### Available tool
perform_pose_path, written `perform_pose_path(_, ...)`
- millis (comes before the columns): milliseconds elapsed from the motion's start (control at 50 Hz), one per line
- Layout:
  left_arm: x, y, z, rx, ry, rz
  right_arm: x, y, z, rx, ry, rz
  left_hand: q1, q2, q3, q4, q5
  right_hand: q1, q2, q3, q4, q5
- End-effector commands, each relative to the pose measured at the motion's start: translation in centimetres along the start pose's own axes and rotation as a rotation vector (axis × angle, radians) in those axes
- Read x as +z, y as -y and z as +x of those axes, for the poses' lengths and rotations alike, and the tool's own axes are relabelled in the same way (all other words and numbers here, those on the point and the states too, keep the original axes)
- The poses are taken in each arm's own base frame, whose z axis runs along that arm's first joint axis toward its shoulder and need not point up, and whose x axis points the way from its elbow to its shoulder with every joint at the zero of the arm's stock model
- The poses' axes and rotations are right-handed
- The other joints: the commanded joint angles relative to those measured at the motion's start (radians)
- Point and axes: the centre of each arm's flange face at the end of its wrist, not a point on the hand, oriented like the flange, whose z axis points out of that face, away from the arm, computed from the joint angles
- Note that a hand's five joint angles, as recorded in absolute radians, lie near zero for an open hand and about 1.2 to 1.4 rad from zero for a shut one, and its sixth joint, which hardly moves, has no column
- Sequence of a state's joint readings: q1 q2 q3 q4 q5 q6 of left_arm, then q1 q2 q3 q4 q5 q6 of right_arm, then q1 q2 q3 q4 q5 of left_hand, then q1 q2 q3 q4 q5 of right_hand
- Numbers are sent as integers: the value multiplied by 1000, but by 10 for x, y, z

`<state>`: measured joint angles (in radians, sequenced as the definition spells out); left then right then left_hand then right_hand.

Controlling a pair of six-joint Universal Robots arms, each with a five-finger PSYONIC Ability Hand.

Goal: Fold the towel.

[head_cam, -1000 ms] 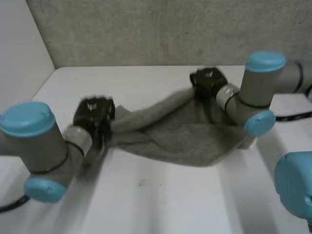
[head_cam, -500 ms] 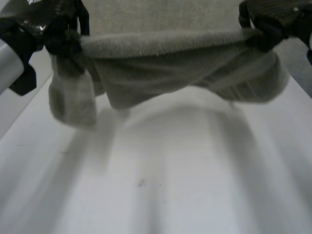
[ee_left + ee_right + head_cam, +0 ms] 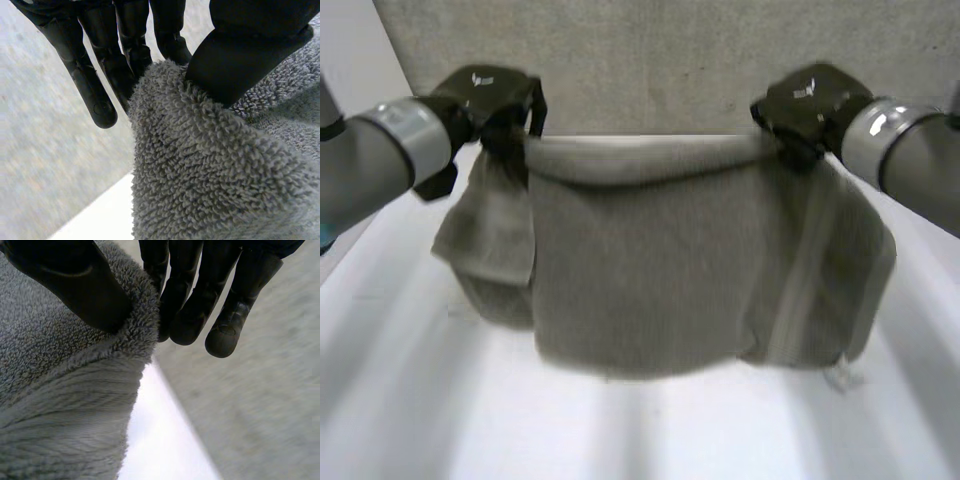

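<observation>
Your towel (image 3: 650,270) hangs above the table (image 3: 410,400), long top edge stretched side to side between left hand (image 3: 490,95) and right hand (image 3: 810,100), each pinching one end, cloth hanging deeper than half a second ago.

The towel (image 3: 650,260) hangs over the desk (image 3: 410,420), spread between the left hand (image 3: 485,95) and the right hand (image 3: 810,105). One top corner sits between the left fingers (image 3: 97,95) and thumb, the other between the right fingers (image 3: 230,315) and thumb. Below the fingers the cloth drapes down, and the wall (image 3: 650,60) stands behind it.
</observation>
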<state>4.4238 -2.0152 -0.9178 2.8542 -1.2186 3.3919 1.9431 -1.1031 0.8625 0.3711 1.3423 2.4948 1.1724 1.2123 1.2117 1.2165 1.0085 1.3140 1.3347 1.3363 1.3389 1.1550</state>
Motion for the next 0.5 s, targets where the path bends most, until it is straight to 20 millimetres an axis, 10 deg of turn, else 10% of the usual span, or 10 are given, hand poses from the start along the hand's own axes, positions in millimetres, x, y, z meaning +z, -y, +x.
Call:
perform_pose_path(20, 21, 65, -20, 106, 88, 361, 26, 38, 42, 20, -299, 329, 224, 184, 185, 180, 213, 82, 62, 60, 57, 67)
perform_pose_path(160, 5, 94, -24, 75, 128, 491, -4, 69, 61, 64, -419, 496, 224, 184, 185, 180, 213, 82, 62, 60, 57, 67)
perform_pose_path(500, -16, -113, 20, -94, 23, -166, -15, -95, -74, 31, 59, -200, 224, 184, 185, 180, 213, 82, 62, 60, 57, 67)
